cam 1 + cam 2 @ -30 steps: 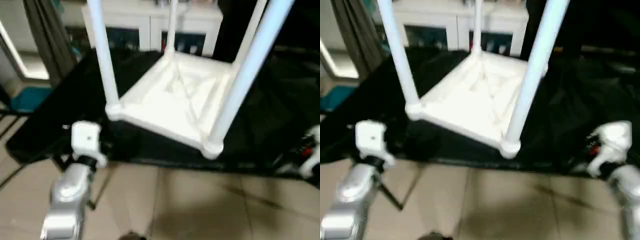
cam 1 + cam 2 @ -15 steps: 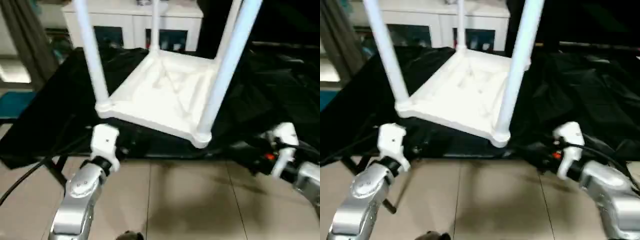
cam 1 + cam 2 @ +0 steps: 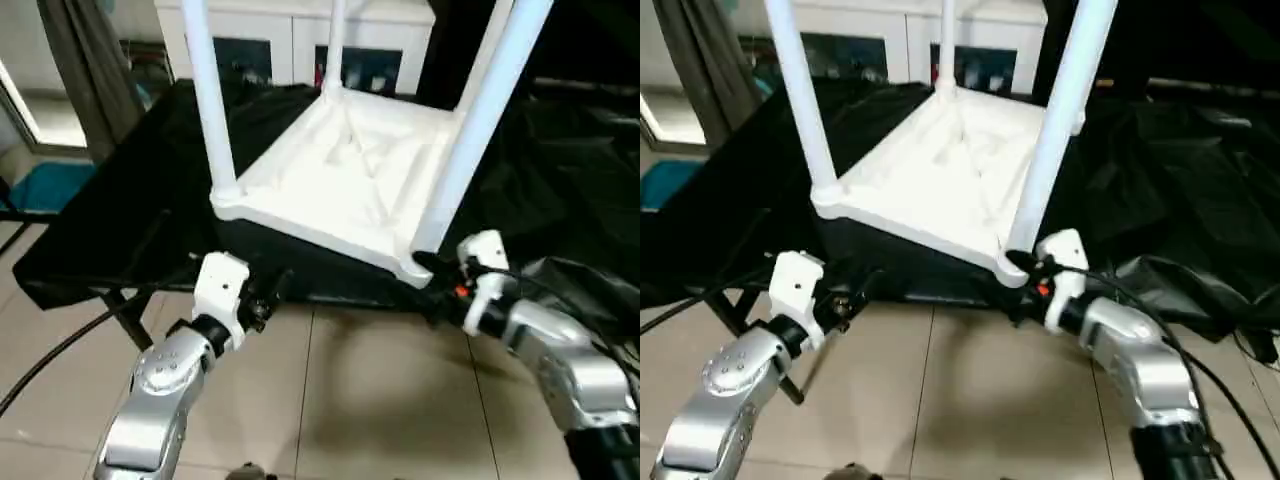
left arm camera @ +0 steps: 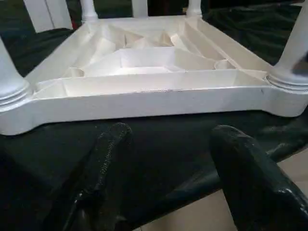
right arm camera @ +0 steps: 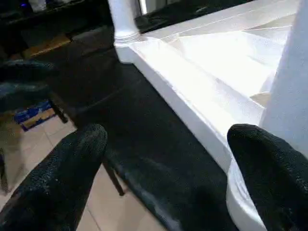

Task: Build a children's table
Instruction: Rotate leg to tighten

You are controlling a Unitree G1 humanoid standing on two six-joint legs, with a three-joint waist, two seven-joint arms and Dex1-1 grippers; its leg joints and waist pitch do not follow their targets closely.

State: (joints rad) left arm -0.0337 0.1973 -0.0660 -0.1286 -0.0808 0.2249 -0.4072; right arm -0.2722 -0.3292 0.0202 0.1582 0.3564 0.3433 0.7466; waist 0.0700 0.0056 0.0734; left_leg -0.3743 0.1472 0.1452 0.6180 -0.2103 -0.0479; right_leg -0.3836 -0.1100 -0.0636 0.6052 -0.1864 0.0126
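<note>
White table (image 3: pixel 345 190) inverted — legs (image 3: pixel 484 115) up

The upturned tabletop (image 3: pixel 340 190) fills the centre of the head view, on a black-draped worktop (image 3: pixel 120 220). Four upright legs (image 3: pixel 212 100) fence its corners; the gaps between them stand open. Along the near edge, the left gripper (image 4: pixel 168 159), jaws apart, faces the rim with bare cloth between. The right gripper (image 5: pixel 163 159), jaws apart, is crowded by the lower-right corner leg (image 3: pixel 480 120). Tiled floor (image 3: pixel 380 400) lies free below.
</note>
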